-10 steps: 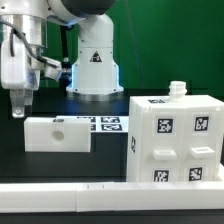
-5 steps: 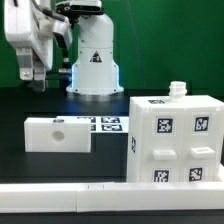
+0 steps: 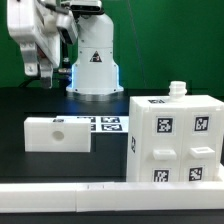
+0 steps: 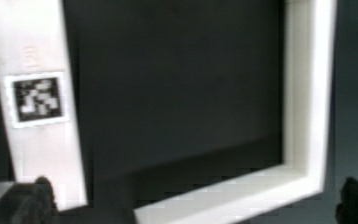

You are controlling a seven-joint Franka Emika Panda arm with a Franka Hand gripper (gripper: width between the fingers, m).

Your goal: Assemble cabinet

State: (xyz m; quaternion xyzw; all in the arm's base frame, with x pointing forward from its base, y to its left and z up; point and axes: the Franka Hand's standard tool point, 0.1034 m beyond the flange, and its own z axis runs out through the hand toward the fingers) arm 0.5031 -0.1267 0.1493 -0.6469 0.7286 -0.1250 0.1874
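The large white cabinet box (image 3: 175, 140) with several black-and-white tags stands at the exterior view's right, with a small white knob (image 3: 177, 89) on its top. A smaller white cabinet block (image 3: 57, 133) lies on the table left of it. My gripper (image 3: 36, 72) hangs high at the upper left, well above and behind the block, holding nothing. In the wrist view my gripper (image 4: 190, 200) is open, with a dark fingertip (image 4: 23, 196) at each side. Below it are a white strip carrying a tag (image 4: 39, 100) and an L-shaped white edge (image 4: 302, 110).
The marker board (image 3: 106, 124) lies flat between the block and the cabinet box. The long low white rail (image 3: 60, 195) runs along the front. The white robot base (image 3: 93, 65) stands at the back on the black table.
My gripper has risen from just above the table at the far left and moved a little toward the exterior view's right. The cabinet parts have not moved.
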